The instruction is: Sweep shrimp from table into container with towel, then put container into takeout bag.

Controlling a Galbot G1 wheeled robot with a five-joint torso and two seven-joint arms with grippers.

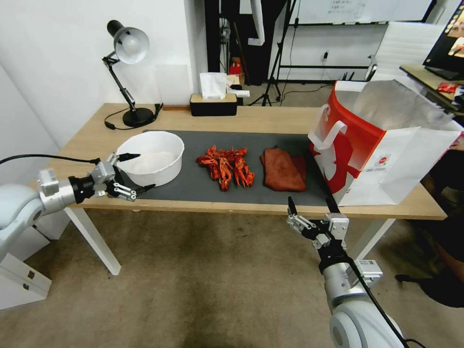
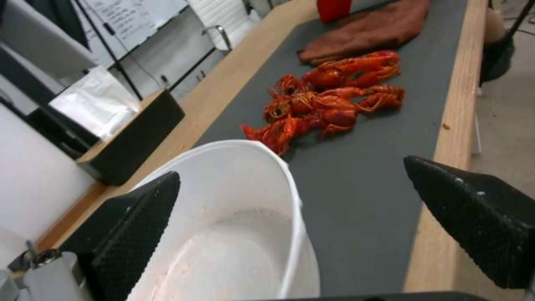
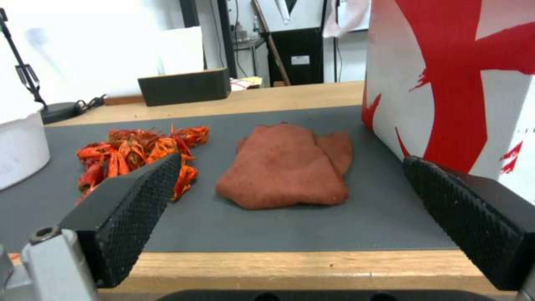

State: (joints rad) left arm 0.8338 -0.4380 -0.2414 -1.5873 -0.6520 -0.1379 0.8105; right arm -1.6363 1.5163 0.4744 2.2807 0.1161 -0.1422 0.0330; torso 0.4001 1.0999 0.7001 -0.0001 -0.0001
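White container (image 1: 151,157): sitting on the dark mat (image 1: 193,186) at the desk (image 1: 270,118) left end, left gripper (image 1: 135,173) straddling its near rim, fingers released. Shrimp (image 1: 226,166): heaped mid-mat, just beside the container. Towel (image 1: 282,169): lying flat between shrimp and takeout bag (image 1: 382,145), ungrasped. Right gripper (image 1: 311,205): hovering off the near edge facing the towel, fingers spread. Step judged: opening (nothing swept yet); next calls for gripping towel and steadying bowl. Room: bag crowding the towel's right, near edge open.
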